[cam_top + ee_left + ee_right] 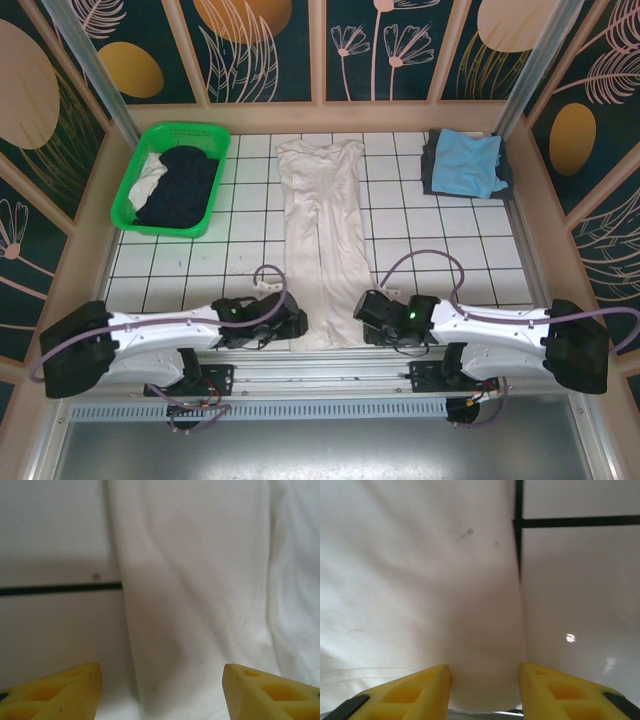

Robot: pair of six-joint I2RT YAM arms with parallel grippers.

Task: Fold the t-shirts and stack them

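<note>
Fingers stand spread on the left gripper (161, 675). The right gripper (485, 670) straddles the edge of the white t-shirt (420, 580), grip unclear. Overhead, its whole narrow length shows.

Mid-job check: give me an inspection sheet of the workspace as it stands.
Surface: white gridded table.
Job's things: white t-shirt folded into a long strip, centre; light blue t-shirt atop dark grey t-shirt, far right; dark navy t-shirt in basket.
Clutter: green basket, far left.
Grippers: left gripper open astride the strip's left edge; right gripper astride its right edge, grip unclear.
Cables: purple cables loop over both wrists.
Surroundings: leaf-patterned wall panels.
</note>
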